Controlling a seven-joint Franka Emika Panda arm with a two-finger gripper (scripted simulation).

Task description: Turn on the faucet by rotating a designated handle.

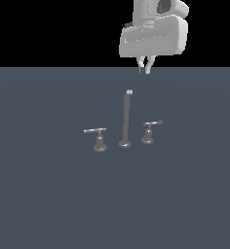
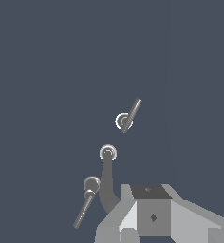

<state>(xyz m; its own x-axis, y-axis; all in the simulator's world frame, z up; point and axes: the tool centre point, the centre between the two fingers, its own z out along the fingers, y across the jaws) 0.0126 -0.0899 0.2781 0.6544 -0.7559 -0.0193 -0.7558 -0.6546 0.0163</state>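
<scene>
Item one: the pale grey robot gripper (image 1: 145, 71), hanging from a bulky light-grey wrist housing (image 1: 153, 36) high in the exterior view. We see its two thin fingers (image 1: 142, 64) converging downward until the tips nearly meet; the gap is very narrow and nothing sits between them. It touches nothing and hangs well above the fixtures. In the wrist view only the blocky grey finger mounts (image 2: 152, 213) show, so we cannot judge the opening there.

Item two: the small grey metal faucet set (image 1: 124, 124), standing on a flat slate-blue surface (image 1: 48, 204). Its tall thin upright spout (image 1: 126, 116) with a pale tip rises from a round foot at the middle; the tip lies below the fingertips and slightly toward the exterior view's left.

Item three: the smaller grey lever handle (image 1: 149, 131), a short thin bar on a flared bell-shaped base, just beside the spout on the exterior view's right, roughly beneath the gripper. The bar lies near level, tilted slightly upward at its outer end.

Item four: the longer, paler lever handle (image 1: 97, 138) on a similar base, on the exterior view's left of the spout.

We note both levers and the spout in the wrist view also, seen from above.
</scene>
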